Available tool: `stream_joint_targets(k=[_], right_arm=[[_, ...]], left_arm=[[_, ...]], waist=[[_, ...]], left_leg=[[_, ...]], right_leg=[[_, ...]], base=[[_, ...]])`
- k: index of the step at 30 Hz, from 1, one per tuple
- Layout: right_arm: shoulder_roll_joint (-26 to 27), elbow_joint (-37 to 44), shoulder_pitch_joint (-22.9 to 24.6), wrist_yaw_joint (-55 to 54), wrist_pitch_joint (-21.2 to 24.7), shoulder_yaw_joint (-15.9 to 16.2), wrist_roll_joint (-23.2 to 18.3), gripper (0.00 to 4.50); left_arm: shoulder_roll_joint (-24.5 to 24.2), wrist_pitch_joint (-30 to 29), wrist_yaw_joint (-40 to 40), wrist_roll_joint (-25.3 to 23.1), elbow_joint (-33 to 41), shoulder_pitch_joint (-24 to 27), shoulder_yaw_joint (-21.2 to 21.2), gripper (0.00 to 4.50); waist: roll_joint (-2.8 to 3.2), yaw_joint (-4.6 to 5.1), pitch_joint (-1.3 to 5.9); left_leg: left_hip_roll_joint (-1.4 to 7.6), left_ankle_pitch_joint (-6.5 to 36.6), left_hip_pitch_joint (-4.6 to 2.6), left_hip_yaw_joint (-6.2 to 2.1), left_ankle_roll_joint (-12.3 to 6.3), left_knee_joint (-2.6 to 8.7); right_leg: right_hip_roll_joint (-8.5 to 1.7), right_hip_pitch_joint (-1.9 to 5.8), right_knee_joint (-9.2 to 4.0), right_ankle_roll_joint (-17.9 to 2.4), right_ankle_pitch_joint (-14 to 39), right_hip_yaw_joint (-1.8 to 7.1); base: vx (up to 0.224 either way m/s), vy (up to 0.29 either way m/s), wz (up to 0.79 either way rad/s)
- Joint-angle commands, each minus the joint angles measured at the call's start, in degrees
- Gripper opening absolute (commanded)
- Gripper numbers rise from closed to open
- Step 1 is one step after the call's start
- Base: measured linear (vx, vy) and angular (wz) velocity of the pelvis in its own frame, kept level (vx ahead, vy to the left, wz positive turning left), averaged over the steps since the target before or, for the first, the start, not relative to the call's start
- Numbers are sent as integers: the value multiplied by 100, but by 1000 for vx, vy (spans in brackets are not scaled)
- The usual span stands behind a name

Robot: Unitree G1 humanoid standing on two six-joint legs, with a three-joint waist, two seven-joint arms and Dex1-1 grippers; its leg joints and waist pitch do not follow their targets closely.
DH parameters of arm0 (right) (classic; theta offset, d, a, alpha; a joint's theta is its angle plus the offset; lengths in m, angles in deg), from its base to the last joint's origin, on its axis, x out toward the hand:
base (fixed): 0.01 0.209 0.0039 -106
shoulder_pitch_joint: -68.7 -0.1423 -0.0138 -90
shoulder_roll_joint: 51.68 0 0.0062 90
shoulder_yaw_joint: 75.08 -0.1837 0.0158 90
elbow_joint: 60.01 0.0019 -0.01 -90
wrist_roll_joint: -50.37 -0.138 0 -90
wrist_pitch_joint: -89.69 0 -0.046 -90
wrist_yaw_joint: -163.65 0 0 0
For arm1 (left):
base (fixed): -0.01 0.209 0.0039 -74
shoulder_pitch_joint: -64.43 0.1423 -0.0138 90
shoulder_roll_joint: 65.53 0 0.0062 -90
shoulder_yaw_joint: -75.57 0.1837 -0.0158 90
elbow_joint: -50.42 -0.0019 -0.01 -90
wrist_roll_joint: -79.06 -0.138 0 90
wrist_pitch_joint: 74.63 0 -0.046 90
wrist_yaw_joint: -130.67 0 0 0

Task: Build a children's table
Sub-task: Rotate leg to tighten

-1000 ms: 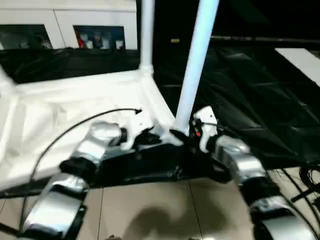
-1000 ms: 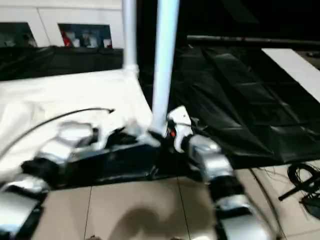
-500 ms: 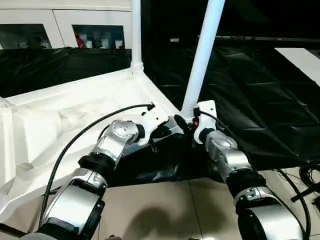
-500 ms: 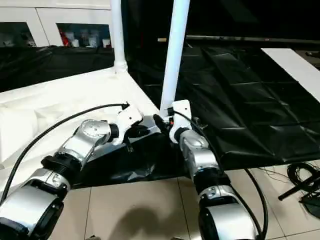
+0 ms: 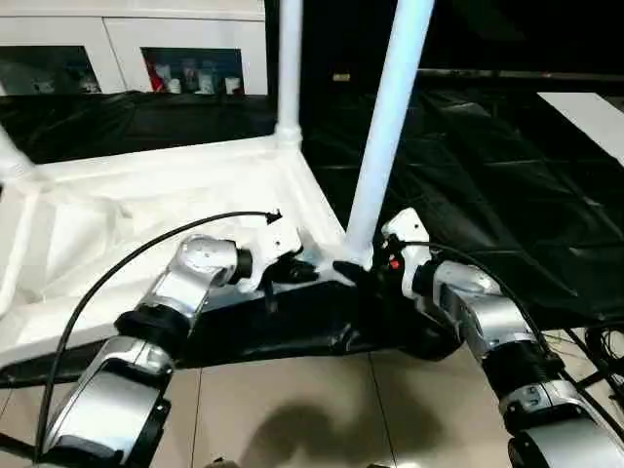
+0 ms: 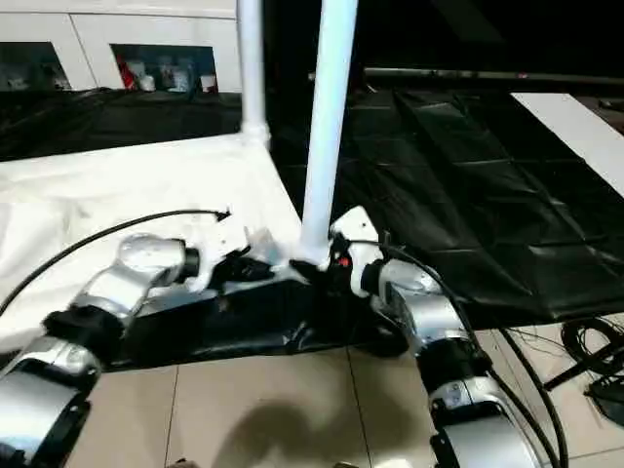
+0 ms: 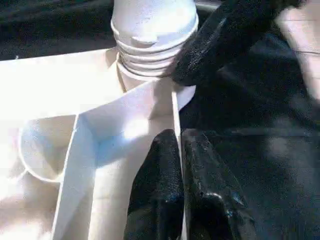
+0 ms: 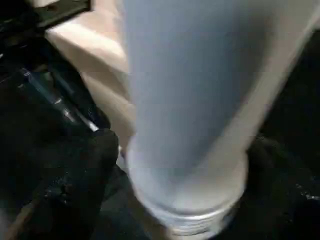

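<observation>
On black cloth (image 5: 507, 195), left gripper (image 7: 175, 150) pinches the tabletop rim (image 7: 176, 107); right gripper (image 8: 175, 165) straddles the leg (image 8: 185, 100), jaws wide.

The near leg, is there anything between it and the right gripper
Nothing visible. The right gripper sits directly at the base of the near leg, one black finger on each side of it, where its threaded end meets the tabletop corner socket.

Bright overhead light here, washing the white tabletop (image 5: 146, 195) almost featureless, with glare streaking the black table (image 5: 507, 195) cover and glinting off the silver forearms. A soft shadow pools on the floor tiles (image 5: 292, 429). Head views are reasonably crisp; the right wrist view smears the leg (image 8: 185, 100) into blur.
</observation>
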State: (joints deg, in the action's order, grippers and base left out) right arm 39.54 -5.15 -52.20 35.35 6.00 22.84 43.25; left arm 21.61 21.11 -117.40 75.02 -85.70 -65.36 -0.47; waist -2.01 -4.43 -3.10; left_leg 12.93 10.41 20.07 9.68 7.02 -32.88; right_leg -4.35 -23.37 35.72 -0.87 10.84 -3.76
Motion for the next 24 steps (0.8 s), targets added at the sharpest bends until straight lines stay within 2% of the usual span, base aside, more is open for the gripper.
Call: stream_joint_targets(k=[1,3,5,9,10,15,20,23,24], right_arm=[[-73,205,33,251,85,86,-97,393],[-91,231,43,307,105,104,-111,376],[-93,284,71,374,136,107,-119,376],[-73,223,72,408,113,157,-44,338],[-75,216,78,427,111,172,-29,326],[-72,220,98,433,131,205,-9,285],[-32,178,132,360,75,189,-9,275],[165,42,194,-176,61,63,49,274],[296,-93,178,-602,80,-41,95,274]], left_arm=[[7,138,-336,180,129,98,76,0],[-22,132,-379,197,152,115,70,0],[-50,142,-452,229,189,151,53,0],[-60,138,-497,239,222,195,49,0],[-63,139,-506,241,226,199,47,0],[-68,146,-529,233,197,189,19,0],[-59,137,-503,214,179,184,21,0],[59,65,-45,21,64,138,62,0],[150,-9,322,-104,-71,68,62,0]], waist=[[29,-12,375],[11,-21,370],[30,-45,376],[26,-53,382],[9,-51,381],[25,-53,380],[30,-55,387],[31,-50,377],[30,-41,368]], left_leg=[[28,1030,-1,70,-334,333],[27,998,6,74,-329,335],[39,963,0,69,-293,338],[25,920,5,71,-273,333],[23,926,8,69,-271,335],[21,915,5,69,-260,334],[21,898,3,70,-258,330],[18,934,6,68,-233,335],[18,1033,-13,68,-191,345]], right_leg=[[-292,344,-420,-1311,755,252],[-298,345,-425,-1303,765,255],[-308,338,-409,-1329,703,257],[-305,347,-402,-1312,632,256],[-304,352,-404,-1299,662,254],[-302,347,-406,-1278,686,256],[-301,350,-396,-1300,610,256],[-309,343,-411,-1279,688,259],[-306,323,-434,-1238,868,260]], base=[[0,0,0],[0,0,0],[0,0,0],[0,0,0],[0,0,0],[0,0,0],[0,0,0],[0,0,0],[0,0,0]])
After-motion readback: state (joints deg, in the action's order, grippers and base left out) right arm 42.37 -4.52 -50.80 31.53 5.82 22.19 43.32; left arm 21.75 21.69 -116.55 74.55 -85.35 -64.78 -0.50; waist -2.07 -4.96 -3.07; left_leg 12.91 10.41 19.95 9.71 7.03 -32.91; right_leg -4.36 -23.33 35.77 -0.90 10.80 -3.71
